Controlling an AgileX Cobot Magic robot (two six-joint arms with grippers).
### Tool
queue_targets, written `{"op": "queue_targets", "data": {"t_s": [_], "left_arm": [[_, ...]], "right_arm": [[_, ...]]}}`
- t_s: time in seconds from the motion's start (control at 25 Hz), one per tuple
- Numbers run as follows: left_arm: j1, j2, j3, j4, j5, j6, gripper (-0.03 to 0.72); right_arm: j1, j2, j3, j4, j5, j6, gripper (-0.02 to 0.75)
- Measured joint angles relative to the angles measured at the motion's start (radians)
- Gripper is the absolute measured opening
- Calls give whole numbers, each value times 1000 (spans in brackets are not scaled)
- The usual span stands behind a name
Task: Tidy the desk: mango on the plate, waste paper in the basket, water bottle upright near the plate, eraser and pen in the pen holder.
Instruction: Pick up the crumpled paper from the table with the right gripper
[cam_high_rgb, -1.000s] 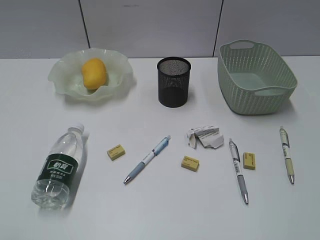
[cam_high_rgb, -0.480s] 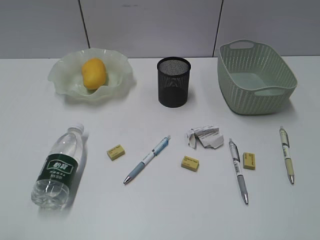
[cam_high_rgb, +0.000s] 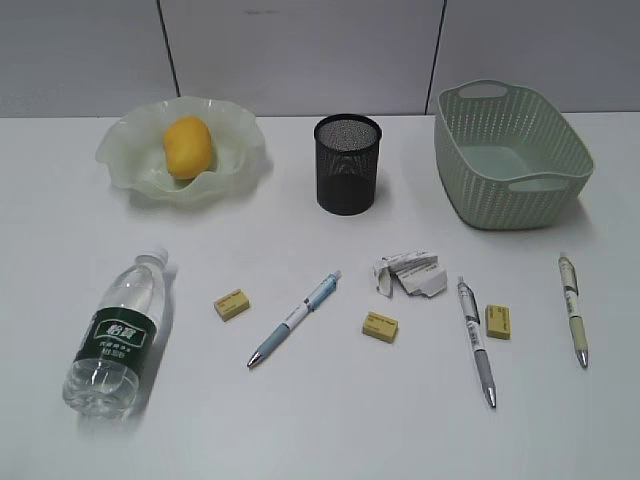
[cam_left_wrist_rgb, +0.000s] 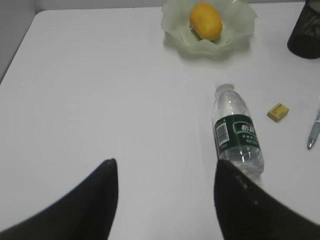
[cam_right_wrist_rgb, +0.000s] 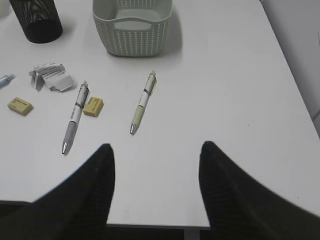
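Our left hand (cam_left_wrist_rgb: 165, 200) and right hand (cam_right_wrist_rgb: 155, 185) hover with fingers apart, holding nothing; the water bottle (cam_high_rgb: 115, 332) lies flat on the worktop (cam_high_rgb: 300, 420), mango (cam_high_rgb: 188, 147) on its plate (cam_high_rgb: 120, 150).

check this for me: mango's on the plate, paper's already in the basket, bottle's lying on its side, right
One thing is wrong: the paper is not in the basket. It lies on the table in front of it, apart from it, as the exterior view shows. The mango is on the plate, and the bottle lies on its side.
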Motion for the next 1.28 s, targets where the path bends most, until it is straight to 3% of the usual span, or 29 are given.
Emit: {"op": "queue_targets", "data": {"t_s": [0.28, 0.8, 1.28], "left_arm": [[0, -45, 0, -1, 0, 0, 379], [0, -45, 1, 0, 0, 1, 339], [0, -45, 1, 6, 0, 1, 296]], "right_arm": [[0, 0, 0, 0, -1, 0, 435], [0, 17, -15, -8, -2, -12, 435], [0, 623, -263, 120, 45, -11, 435]]}}
